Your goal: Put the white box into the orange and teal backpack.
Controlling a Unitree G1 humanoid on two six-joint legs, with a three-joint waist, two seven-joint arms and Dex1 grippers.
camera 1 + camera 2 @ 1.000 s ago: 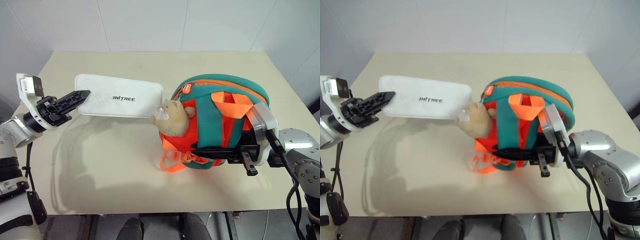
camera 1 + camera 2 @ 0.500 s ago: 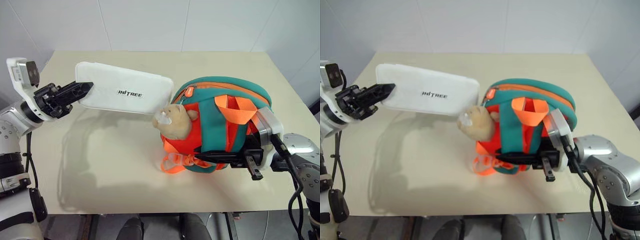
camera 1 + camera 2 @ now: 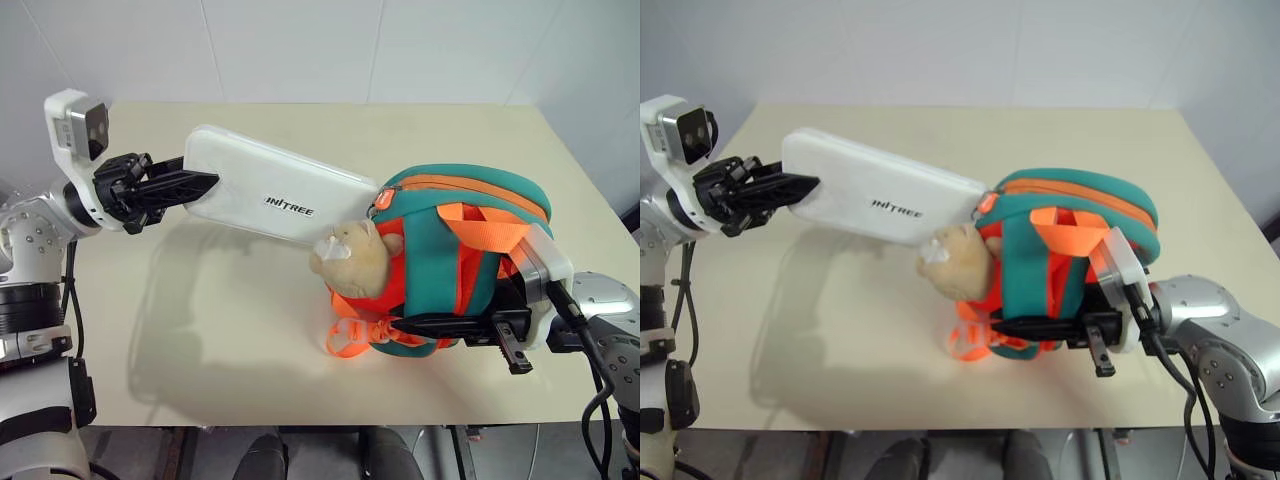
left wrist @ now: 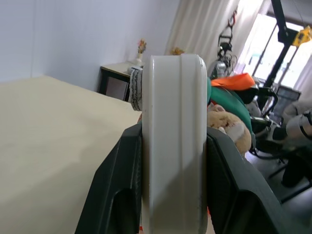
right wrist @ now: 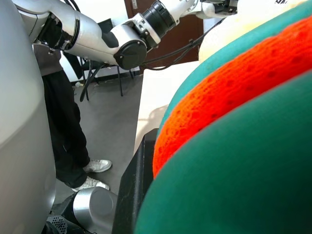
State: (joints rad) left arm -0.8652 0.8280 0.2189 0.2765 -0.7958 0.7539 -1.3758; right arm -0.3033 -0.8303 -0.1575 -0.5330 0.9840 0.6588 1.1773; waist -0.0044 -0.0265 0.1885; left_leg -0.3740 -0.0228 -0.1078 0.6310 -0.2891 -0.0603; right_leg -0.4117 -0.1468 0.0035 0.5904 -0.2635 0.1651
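Nearest to me, low and right of centre in the head view, my right gripper (image 3: 455,325) lies level with its fingers clenched on the lower edge of the orange and teal backpack (image 3: 465,255), one black finger (image 5: 134,190) pressed against the teal and orange fabric. The backpack sits on the beige table (image 3: 220,340) at centre right, its rounded teal top facing up and back, orange webbing loops (image 3: 352,336) spilling out at its lower left. A tan plush toy (image 3: 352,262) hangs on its left side.

Farther back, running from left of centre toward the middle of the frame, the white box (image 3: 280,195) is held off the table, tilted so that its right end dips toward the backpack's upper left edge, just behind the plush toy. Whether that end touches the bag I cannot tell. My left gripper (image 3: 195,187), at the left of the frame, is clamped on the box's left end, a black finger (image 4: 119,195) flat against each broad face.
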